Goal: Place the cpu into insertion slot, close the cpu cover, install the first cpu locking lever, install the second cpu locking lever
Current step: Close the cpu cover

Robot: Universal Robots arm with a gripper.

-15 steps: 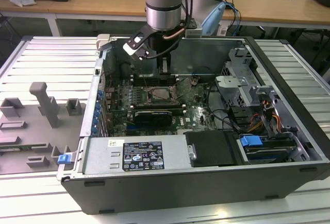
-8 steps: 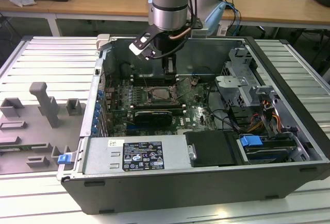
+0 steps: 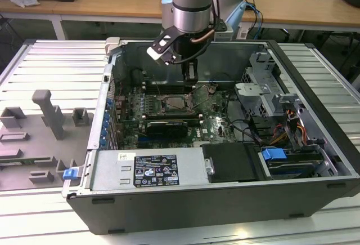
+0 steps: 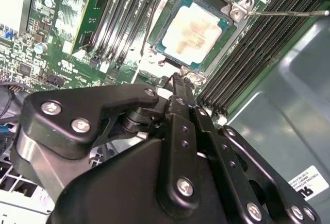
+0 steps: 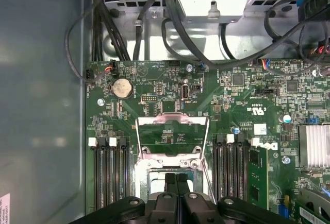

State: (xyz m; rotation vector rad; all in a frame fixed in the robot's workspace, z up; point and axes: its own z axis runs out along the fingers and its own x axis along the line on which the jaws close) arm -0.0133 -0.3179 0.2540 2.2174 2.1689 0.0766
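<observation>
The cpu (image 4: 198, 28), a flat square chip with a pale silver top, lies in the insertion slot (image 4: 234, 15) on the green motherboard. In the exterior view the slot (image 3: 174, 103) sits mid-board inside the open computer case. The cpu cover (image 5: 172, 117), a silver frame with a large window, is swung open away from the slot, and the board shows through it. My gripper (image 5: 176, 178) is shut, its two black fingers pressed together with nothing visible between them. Its tip (image 4: 179, 80) is in the air above the slot area. A thin metal locking lever (image 4: 289, 13) sticks out, unlatched.
Black memory slots (image 5: 108, 172) flank the socket on both sides. A drive cage (image 3: 264, 93) and cables (image 5: 170, 18) crowd the exterior view's right of the case. The power supply (image 3: 146, 169) lies along the near edge. A finned heatsink (image 5: 314, 144) stands nearby.
</observation>
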